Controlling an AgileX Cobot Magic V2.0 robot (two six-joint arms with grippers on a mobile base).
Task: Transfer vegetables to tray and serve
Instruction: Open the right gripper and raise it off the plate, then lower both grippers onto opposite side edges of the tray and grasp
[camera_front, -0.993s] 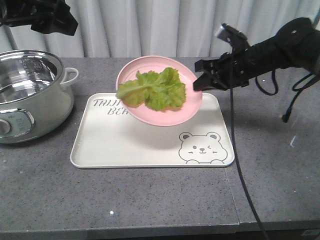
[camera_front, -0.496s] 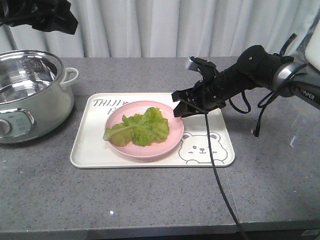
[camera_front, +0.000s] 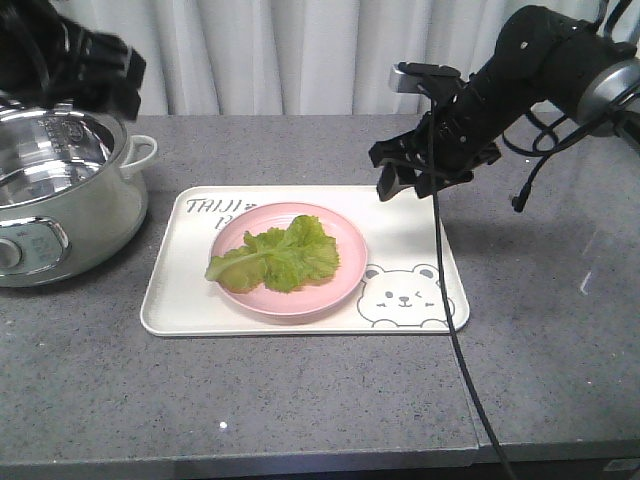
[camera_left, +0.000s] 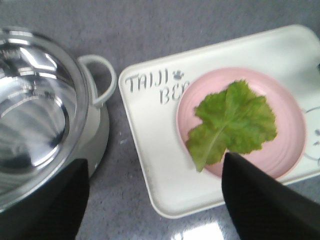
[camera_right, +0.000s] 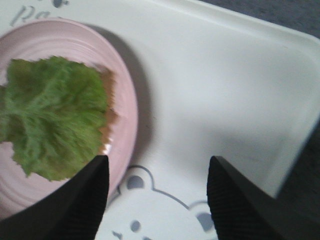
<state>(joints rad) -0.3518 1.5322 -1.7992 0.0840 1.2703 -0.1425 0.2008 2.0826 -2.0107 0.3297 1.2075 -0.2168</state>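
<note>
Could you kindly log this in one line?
right end effector open over tray; left end effector open; vegetables on pink plate on tray

A grey speckled worktop (camera_front: 300, 400) fills the near and middle ground; pale pleated curtains (camera_front: 300, 50) hang along its far edge, with soft glints on its right side.

Even, bright overhead light; glare on the pot (camera_left: 35, 115); both wrist views blurred.
</note>
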